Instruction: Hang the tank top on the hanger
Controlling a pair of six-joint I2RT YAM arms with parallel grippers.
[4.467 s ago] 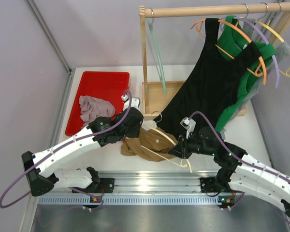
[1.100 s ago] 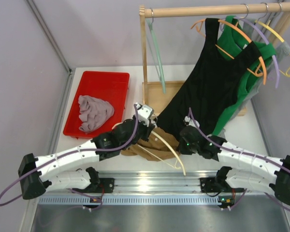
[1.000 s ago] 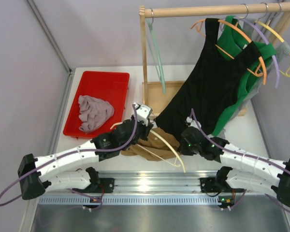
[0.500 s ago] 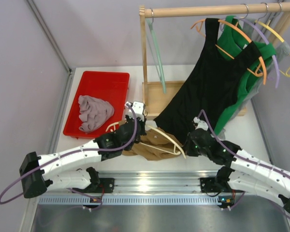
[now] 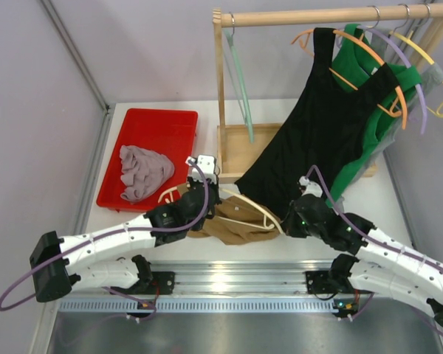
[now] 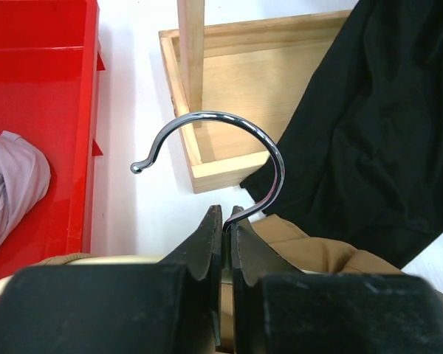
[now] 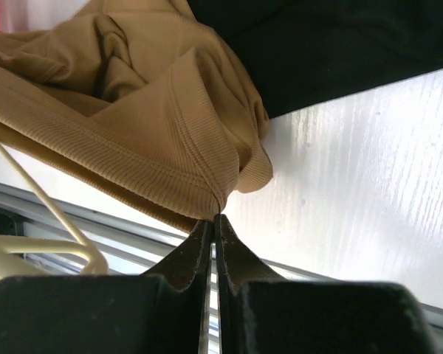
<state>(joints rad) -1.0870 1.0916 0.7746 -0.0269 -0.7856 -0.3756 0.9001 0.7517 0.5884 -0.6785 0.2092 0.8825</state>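
Observation:
The tan-brown tank top (image 5: pixel 232 225) lies bunched on the table between my two arms. The cream-white hanger (image 5: pixel 257 212) lies across it. My left gripper (image 5: pixel 201 193) is shut on the stem of the hanger's metal hook (image 6: pixel 278 158), and the hook curls up ahead of the left gripper (image 6: pixel 223 214). To the right of the heap, my right gripper (image 5: pixel 291 219) is shut on the tank top's ribbed edge. The tank top (image 7: pixel 148 125) hangs stretched from the right gripper (image 7: pixel 215 217) in the right wrist view. A cream arm of the hanger (image 7: pixel 37 200) shows below the fabric there.
A red tray (image 5: pixel 159 122) at the back left holds a mauve-grey cloth (image 5: pixel 142 171). The wooden rack's base (image 5: pixel 240 144) stands just beyond the left gripper. A large black garment (image 5: pixel 317 140) hangs down to the table, with a green garment (image 5: pixel 369 66) and coloured hangers behind it.
My left gripper has drawn the hanger back and left. My right gripper has moved right, pulling the tank top's edge with it, and the hanger's long arm has swung up off the table's front edge.

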